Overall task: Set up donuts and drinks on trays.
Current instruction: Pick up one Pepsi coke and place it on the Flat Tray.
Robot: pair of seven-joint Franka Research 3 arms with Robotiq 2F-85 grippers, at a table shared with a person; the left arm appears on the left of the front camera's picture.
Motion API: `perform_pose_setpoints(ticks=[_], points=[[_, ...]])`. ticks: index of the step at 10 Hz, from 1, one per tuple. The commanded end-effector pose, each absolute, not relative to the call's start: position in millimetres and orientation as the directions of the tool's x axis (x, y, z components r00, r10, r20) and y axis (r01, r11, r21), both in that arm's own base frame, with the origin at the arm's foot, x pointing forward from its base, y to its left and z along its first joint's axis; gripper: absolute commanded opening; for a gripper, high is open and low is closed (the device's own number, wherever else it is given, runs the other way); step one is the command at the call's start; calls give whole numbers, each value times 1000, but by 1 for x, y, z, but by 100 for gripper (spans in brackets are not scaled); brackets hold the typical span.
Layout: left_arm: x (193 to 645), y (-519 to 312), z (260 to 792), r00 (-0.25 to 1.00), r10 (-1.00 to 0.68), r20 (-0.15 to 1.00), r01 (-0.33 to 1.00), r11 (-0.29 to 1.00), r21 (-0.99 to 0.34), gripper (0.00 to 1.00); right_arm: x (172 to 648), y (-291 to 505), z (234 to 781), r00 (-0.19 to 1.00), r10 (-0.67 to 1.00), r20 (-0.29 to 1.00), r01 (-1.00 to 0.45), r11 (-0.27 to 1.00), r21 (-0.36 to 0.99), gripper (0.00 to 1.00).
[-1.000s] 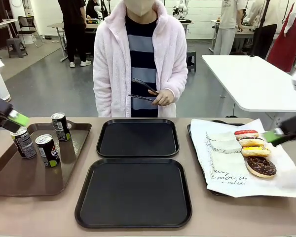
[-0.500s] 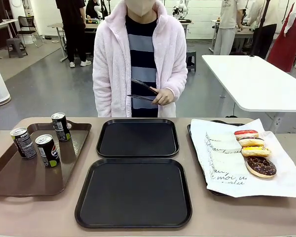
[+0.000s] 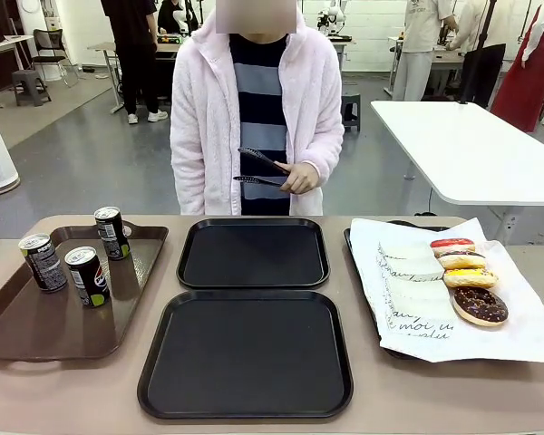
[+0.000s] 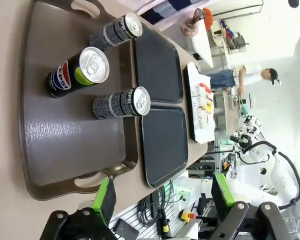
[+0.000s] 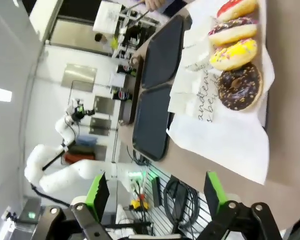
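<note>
The two black trays lie in the middle of the table, one behind the other: the far black tray toward the far edge and the near black tray toward the near edge. They are just beside each other and both are bare. At the left edge of the table lies a brown tray. The three cans stand upright in its far part, one near the far edge and one near the left edge and one nearer the middle. At the right edge of the table is a tray lined with white paper that has dark script on it. The four donuts lie in a row toward the far right corner of this paper: one red, one dark with sprinkles, one yellow and one chocolate. Behind the far edge a person stands, and one hand holds black tongs. In the left wrist view the left gripper is released, with its green pads wide apart and nothing between them, high up beside the brown tray. In the right wrist view the right gripper is also released and holds nothing, off to the side of the paper.
</note>
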State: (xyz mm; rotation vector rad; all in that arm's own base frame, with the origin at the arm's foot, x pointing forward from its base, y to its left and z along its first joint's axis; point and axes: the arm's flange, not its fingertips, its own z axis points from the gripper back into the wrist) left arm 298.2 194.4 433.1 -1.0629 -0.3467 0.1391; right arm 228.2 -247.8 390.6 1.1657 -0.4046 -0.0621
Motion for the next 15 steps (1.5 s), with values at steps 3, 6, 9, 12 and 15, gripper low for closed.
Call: perform_pose_setpoints(ticks=[3,6,9,12,15], points=[[303,173,442,907,310,284,80,537,-840,100,239,-227,397,904,-341,258,-74,470,879,100],[301,193,434,931,296,215,46,488,-872,100,228,-248,391,919,-297,258,-129,394,910,100],[301,193,434,931,296,215,46,488,-872,100,228,-248,391,919,-297,258,-129,394,910,100],[301,193,434,931,296,215,46,488,-872,100,228,-248,391,919,-297,258,-129,394,910,100],[301,193,434,931,296,215,46,488,-872,100,228,-248,391,919,-297,258,-129,394,910,100]])
